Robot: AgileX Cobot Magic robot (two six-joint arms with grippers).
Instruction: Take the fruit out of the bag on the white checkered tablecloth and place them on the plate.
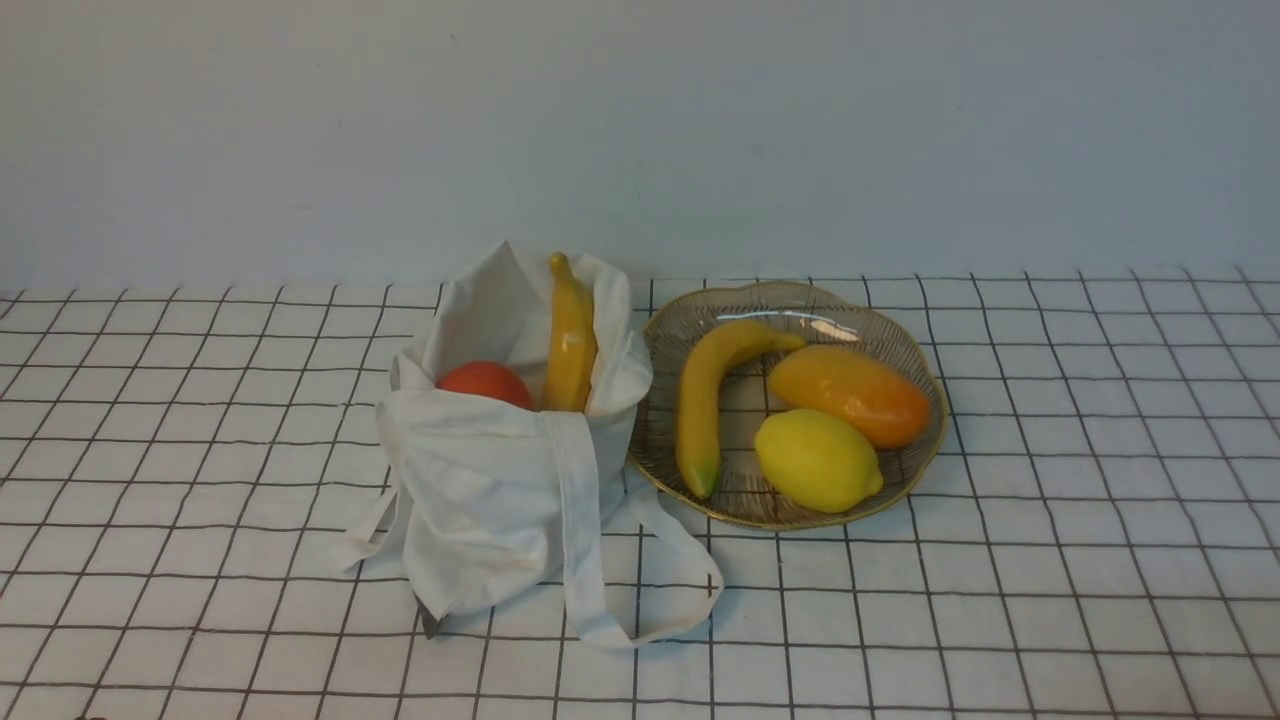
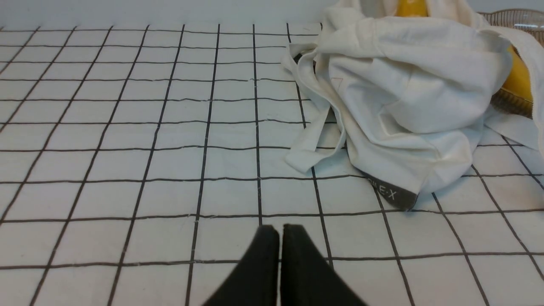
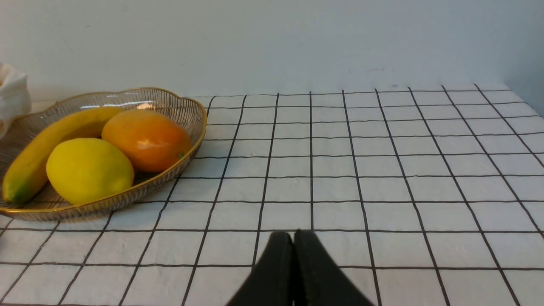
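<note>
My left pincer (image 2: 280, 231) and my right pincer (image 3: 294, 238) were both clenched, with nothing between the tips. The round red-orange fruit (image 1: 487, 382) and stubby banana (image 1: 570, 345) sat in the bag (image 1: 480, 490), the lemon (image 1: 817, 460) on the plate (image 1: 740, 505).

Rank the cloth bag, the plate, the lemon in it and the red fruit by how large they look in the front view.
Bag
Plate
Lemon
Red fruit, partly hidden
</note>
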